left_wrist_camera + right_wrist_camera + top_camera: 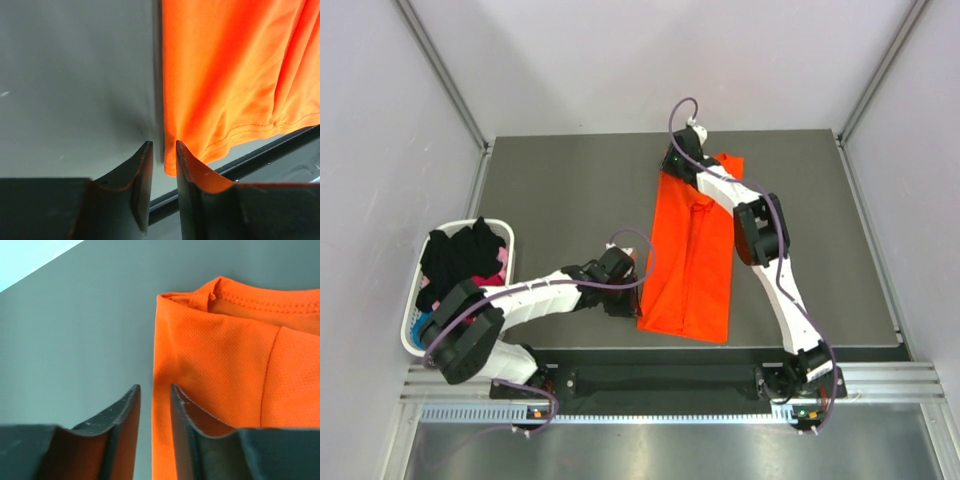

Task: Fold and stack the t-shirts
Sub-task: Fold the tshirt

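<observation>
A bright orange t-shirt point(695, 250) lies on the dark table as a long narrow strip, folded lengthwise. My left gripper point(628, 300) sits at its near left corner. In the left wrist view the left gripper point(163, 145) is open a little, and the hem corner of the orange t-shirt point(225, 75) lies loose in the gap. My right gripper point(676, 163) is at the far left corner by the collar. It point(155, 387) stands slightly open astride the left edge of the orange t-shirt point(215, 355), not pinching it. More t-shirts, black point(460, 255), magenta and blue, are heaped in a basket.
The white basket point(408, 320) stands on the table's left side, beside the left arm. The table's front edge point(720, 350) runs just below the shirt's hem. Grey walls close in the table on the left, right and back.
</observation>
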Available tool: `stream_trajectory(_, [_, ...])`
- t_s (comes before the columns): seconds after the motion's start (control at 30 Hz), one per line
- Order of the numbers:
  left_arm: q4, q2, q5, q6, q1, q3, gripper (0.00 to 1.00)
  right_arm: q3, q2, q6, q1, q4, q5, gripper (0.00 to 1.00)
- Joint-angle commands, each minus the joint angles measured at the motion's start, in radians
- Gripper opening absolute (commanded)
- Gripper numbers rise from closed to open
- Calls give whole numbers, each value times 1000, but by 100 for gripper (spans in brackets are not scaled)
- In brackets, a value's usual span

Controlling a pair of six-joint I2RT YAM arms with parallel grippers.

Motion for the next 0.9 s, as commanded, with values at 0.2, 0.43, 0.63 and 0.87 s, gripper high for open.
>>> stream_trajectory(0.2, [-125, -122, -54, 14, -4, 137, 31, -256, -425, -68, -39, -46, -48, 39])
stream_trajectory(0.43, [-99, -135, 40, 79, -6, 196, 29, -498, -678, -105, -62, -197, -94, 40])
stream_trajectory(0.63, [-66, -88, 50, 88, -23, 229, 28, -695, -778, -125, -119, -187, -139, 33])
stream_trajectory(0.87, [-43, 26, 5, 63, -107, 259, 28, -711, -701, -206, -188, -110, -195, 31])
